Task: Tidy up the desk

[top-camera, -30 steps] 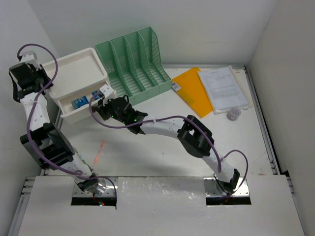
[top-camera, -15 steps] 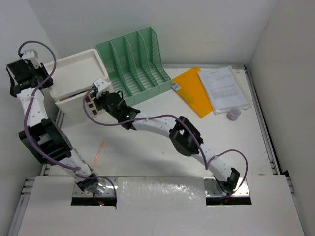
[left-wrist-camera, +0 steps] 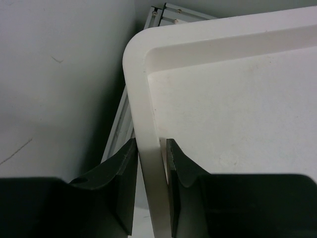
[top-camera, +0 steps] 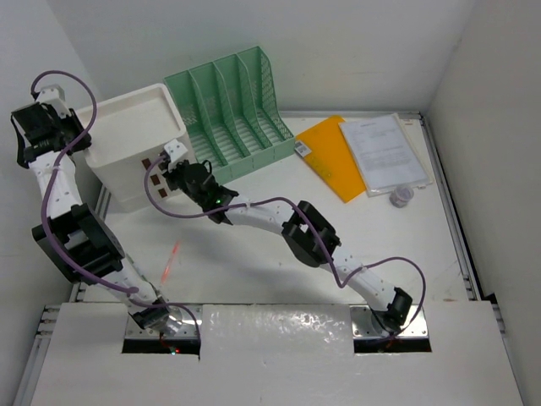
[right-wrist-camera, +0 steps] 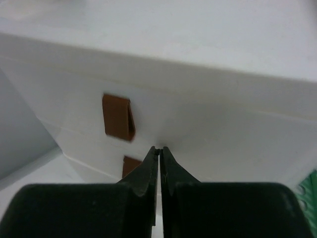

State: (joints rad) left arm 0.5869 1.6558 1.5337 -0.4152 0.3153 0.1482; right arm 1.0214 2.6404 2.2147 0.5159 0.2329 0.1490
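Sitting between white walls (top-camera: 338, 51), the desk (top-camera: 237, 275) looks matte.

small round object (top-camera: 401, 196) too tiny to identify, drawer box (left-wrist-camera: 223, 109) cropped at right

Plain white back wall (top-camera: 355, 51), left side wall (top-camera: 21, 42), right side wall (top-camera: 499, 127), soft even light, faint shadows; pale board (top-camera: 279, 355) along near edge
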